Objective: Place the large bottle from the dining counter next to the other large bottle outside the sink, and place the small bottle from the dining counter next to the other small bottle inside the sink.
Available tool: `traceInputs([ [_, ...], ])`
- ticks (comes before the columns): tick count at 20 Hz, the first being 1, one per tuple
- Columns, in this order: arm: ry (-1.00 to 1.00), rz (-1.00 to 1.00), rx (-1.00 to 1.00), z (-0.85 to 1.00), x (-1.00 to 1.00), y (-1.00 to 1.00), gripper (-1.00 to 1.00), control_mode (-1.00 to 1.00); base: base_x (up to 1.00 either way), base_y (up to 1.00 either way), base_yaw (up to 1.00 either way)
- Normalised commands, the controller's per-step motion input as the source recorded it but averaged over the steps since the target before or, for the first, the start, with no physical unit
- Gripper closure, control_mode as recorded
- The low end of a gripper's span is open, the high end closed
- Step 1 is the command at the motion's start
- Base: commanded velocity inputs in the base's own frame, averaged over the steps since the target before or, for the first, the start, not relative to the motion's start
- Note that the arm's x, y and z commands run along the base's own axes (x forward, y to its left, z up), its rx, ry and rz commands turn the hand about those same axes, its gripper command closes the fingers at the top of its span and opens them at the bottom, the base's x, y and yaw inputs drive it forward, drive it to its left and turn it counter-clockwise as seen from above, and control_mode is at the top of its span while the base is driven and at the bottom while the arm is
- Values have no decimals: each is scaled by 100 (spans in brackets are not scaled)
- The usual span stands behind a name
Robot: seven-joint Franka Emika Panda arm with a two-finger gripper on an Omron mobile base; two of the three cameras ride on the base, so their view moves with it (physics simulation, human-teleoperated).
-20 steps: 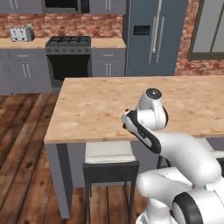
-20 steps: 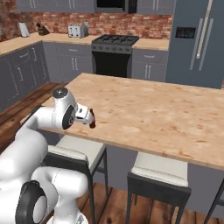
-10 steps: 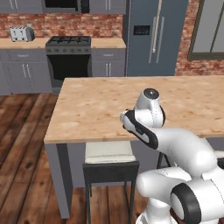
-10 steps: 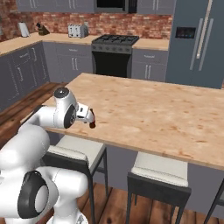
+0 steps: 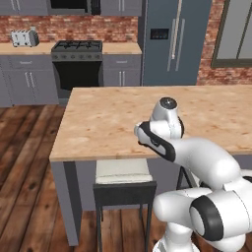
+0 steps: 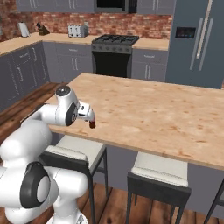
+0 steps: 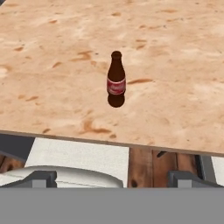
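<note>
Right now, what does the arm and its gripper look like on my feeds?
The arm is glossy white, built of rounded, bulbous segments with dark grey or black joint rings and a dark band near the wrist. The gripper has two small dark grey finger tips. No cables are visible.

small bottle [image 7: 116, 78] alone, bare dining counter [image 7: 175, 65] all round

Brown small bottle [image 7: 116, 79] with red label; light wooden dining counter [image 7: 52, 65].
</note>
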Motion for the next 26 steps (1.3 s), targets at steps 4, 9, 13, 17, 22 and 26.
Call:
traceInputs([
  [4,0,0,-2,0,4,0,-100,-100,0,0,0],
  [9,0,0,-2,0,0,0,-100,-100,0,0,0],
  [13,0,0,-1,-3,2,0,-100,-100,0,0,0],
  [17,0,0,0,-3,4,0,-100,-100,0,0,0],
  [22,0,0,0,0,3,0,-100,-100,0,0,0],
  [26,-1,0,0,0,1,0,-100,-100,0,0,0],
])
